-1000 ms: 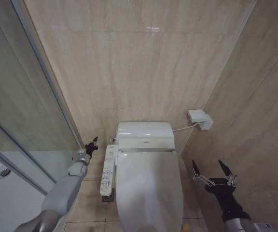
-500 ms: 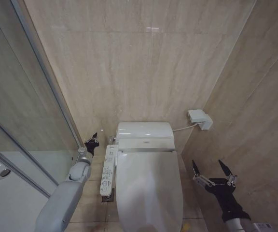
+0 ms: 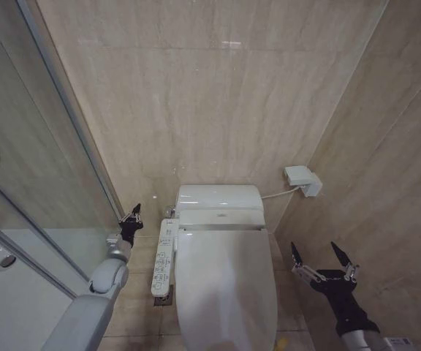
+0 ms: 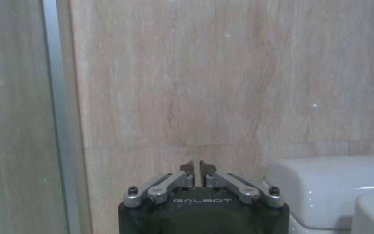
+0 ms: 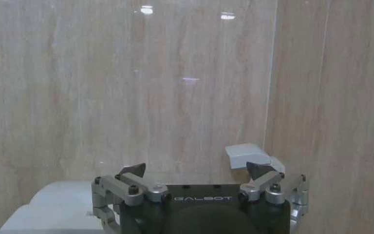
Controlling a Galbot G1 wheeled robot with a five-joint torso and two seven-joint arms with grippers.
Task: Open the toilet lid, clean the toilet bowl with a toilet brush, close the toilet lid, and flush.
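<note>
The toilet lid (image 3: 225,289) is down flat, glossy white, and hides the toilet bowl beneath it. Its white button panel (image 3: 164,257) runs along the left side. My left gripper (image 3: 131,217) is shut and empty, raised beside the panel's far end near the back wall; its closed fingertips (image 4: 188,168) point at the beige wall, with the toilet's rear unit (image 4: 333,187) beside them. To the right of the toilet, my right gripper (image 3: 321,256) is open and holds nothing, and its spread fingers (image 5: 132,171) face the wall. The toilet brush is out of view.
A glass shower enclosure with a metal frame (image 3: 71,124) stands close on the left, its white tray (image 3: 9,292) below. A white wall box (image 3: 302,180) with a hose sits right of the rear unit (image 3: 219,205). Tiled walls close in behind and on the right.
The left arm has drawn toward the shower side, its gripper shifting slightly left beside the panel. The right arm and the lid have not moved.
</note>
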